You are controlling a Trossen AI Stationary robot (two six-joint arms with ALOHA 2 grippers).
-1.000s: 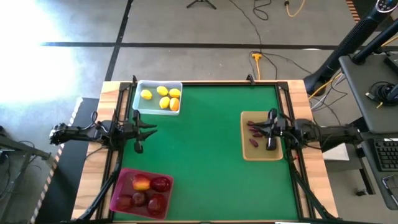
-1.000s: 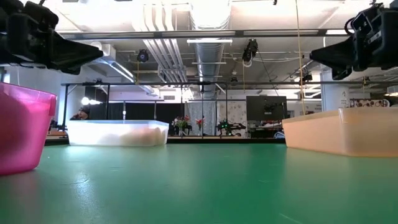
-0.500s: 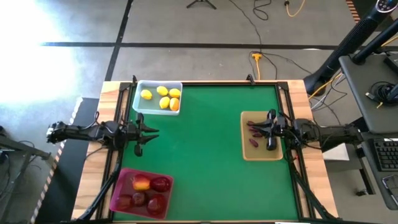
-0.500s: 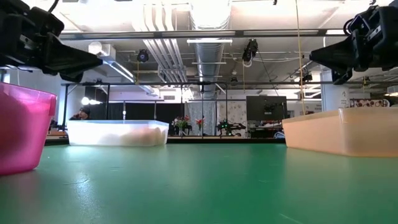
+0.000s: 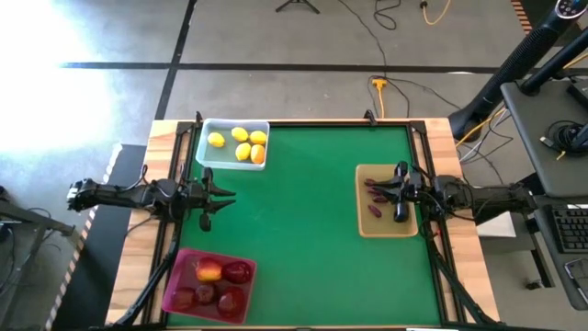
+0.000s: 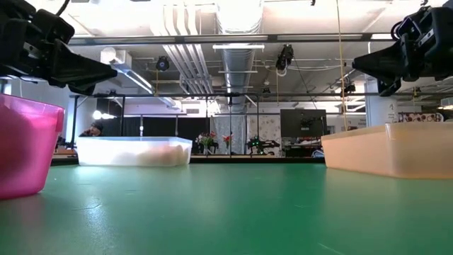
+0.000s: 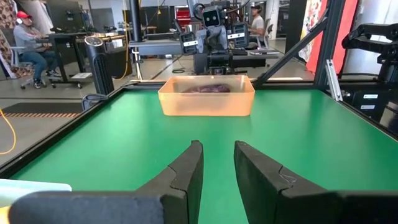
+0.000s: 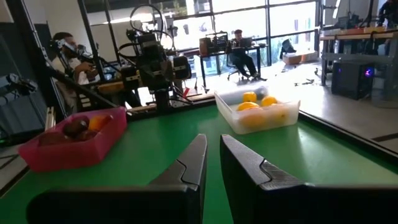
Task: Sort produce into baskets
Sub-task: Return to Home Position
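Left gripper [image 7: 217,163]: fingers a narrow gap apart, nothing between them. It hangs above the table's left edge, between the clear bin and the pink bin, pointing in across the mat

Right gripper [image 8: 212,155]: fingers barely parted, just a slit, also empty. It hovers over the tan tray on the right side, facing the left arm

You can see in the low view that both sit high, well clear of the bin rims. My read is that this is the park pose: arms tucked to their own sides, nothing carried, so neither can clip a container

Green table [image 5: 312,230]: every piece of produce I can see is in a container, so sorting looks done

Pink bin [image 5: 175,292] is at the near left corner, slightly skewed to the table edge. It holds the red fruits [image 5: 237,272] plus a red-orange one

Tan tray [image 5: 377,228] is against the right edge and holds the dark purple pieces [image 5: 375,195], bunched at the end under the gripper

Clear bin [image 5: 209,158] is at the far left corner and holds the lemons [image 5: 241,135]. One piece at its near right corner looks more orange than the others

One kind per container, each within its own arm's reach. Nothing left for you but to confirm the arms are settled
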